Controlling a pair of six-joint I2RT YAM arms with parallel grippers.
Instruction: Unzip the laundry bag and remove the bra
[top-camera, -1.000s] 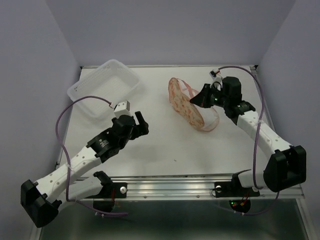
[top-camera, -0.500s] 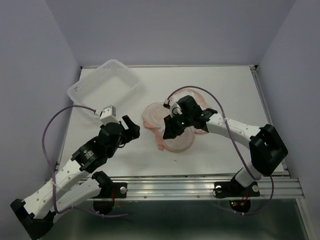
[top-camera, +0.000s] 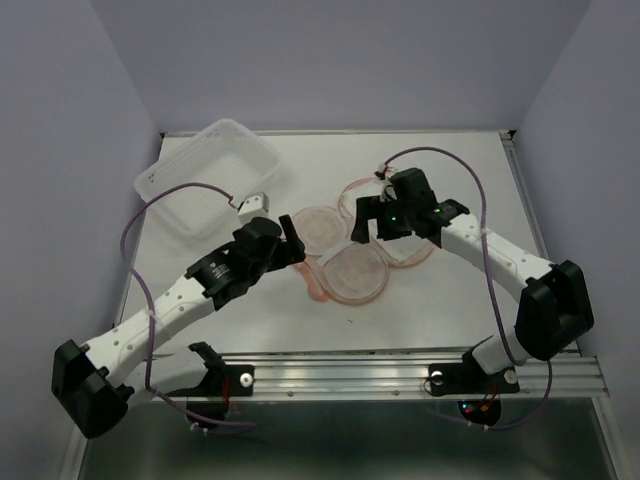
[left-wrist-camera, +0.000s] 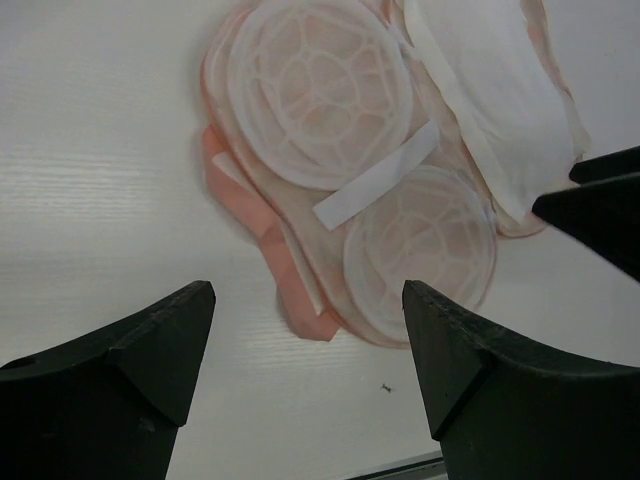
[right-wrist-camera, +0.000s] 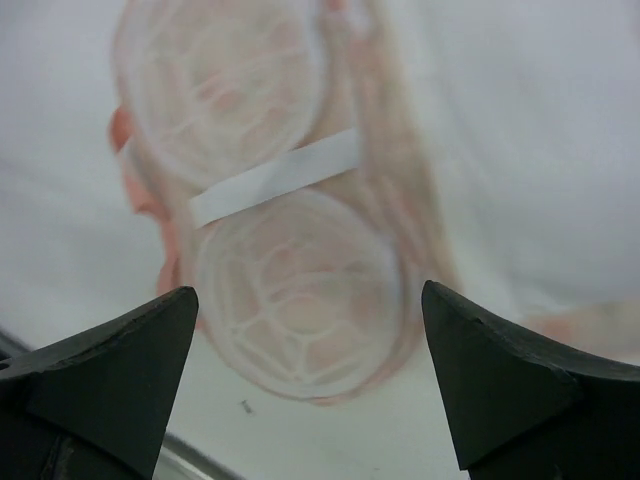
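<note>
**Laundry bag, the peanut-shaped cream-peach padded pouch with pink zip edging, lies spread open mid-table; both my pincers empty**

Left arm: stretched from its base at the near left corner diagonally across the white table, wrist low. My left pincer points at the bag's left edge. Its jaws stand wide with nothing between them, close to the pouch but apart from it.

Right arm: elbow out at the near right, forearm reaching back toward the left. My right pincer hangs over the middle of the bag, aimed down. Jaws wide apart, nothing gripped; the wrist view looks down at a slant onto the mesh.

Bag: long axis runs diagonally, far-left to near-right. The opened flap shows two round pale mesh-lined lobes facing up, with a white strap across the waist between them. The other half lies just to the right, mostly under my right arm.

Bra: small soft white fabric garment, lying on that right half, just beside the right pincer's fingers. The top view shows part of it.

White perforated plastic basket: far left corner, well apart from the bag.
</note>
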